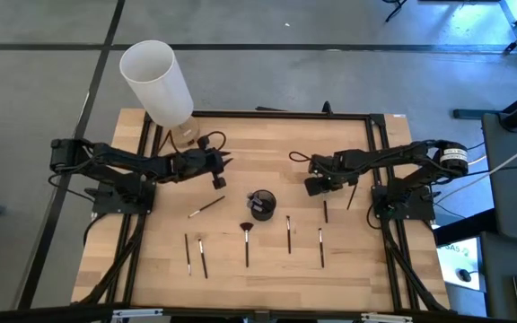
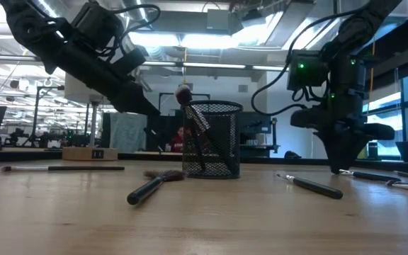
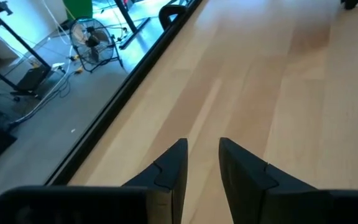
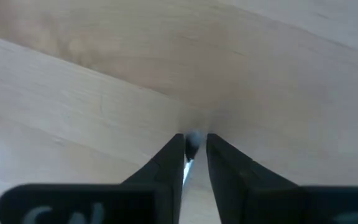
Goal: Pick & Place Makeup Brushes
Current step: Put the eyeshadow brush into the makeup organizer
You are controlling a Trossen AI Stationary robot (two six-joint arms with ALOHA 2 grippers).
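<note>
Several makeup brushes lie flat on the wooden table (image 1: 267, 144): a slanted one (image 1: 206, 207), a fan-shaped one (image 1: 246, 240) and others (image 1: 288, 233) (image 1: 320, 247) in a row toward the near edge. A black mesh cup (image 1: 261, 205) stands mid-table, with a brush (image 2: 193, 122) leaning inside it. My right gripper (image 4: 195, 142), right of the cup (image 1: 318, 186), points down close to the tabletop, closing on a brush's pale shiny part. My left gripper (image 3: 202, 144), left of the cup (image 1: 222, 170), is open over bare wood. My right gripper has a brush's pale, shiny part (image 4: 191, 144) between its two fingertips (image 4: 174, 148), coming from above and pointing down. The dark handle of that brush shows beyond the fingers. I cannot tell whether it is lifted or lies on the table.
A tall white cylinder (image 1: 156, 81) stands at the far left corner, a round wooden base under it. Two more brushes (image 1: 325, 212) (image 1: 353, 193) lie near my right gripper. A black frame (image 1: 281, 114) runs along the table's edges. Bare wood lies between the cup and the far edge.
</note>
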